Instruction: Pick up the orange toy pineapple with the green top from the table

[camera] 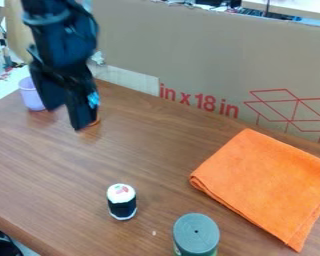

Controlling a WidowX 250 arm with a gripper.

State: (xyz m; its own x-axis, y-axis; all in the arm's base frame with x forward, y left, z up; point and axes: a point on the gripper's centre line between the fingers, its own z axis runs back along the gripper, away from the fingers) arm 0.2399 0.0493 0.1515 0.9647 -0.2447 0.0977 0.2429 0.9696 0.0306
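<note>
At the upper left, my gripper (65,118) hangs over the table, its fingers open and apart. Just behind it on the left stands a light purple cup (30,96), partly covered by the arm. A small orange edge (94,122) shows beside the right fingertip; the rest of that thing is hidden. Near the front middle, a small black cylinder with a white top (122,201) is upright. To its right, at the front edge of the view, is a can with a grey-green lid (196,233). A folded orange cloth (269,185) lies flat on the right.
The brown wooden table (149,150) has its front left edge running across the lower left. A tall cardboard panel (209,60) with red print stands along the back. A dark round object (2,247) is below the table edge at the lower left corner.
</note>
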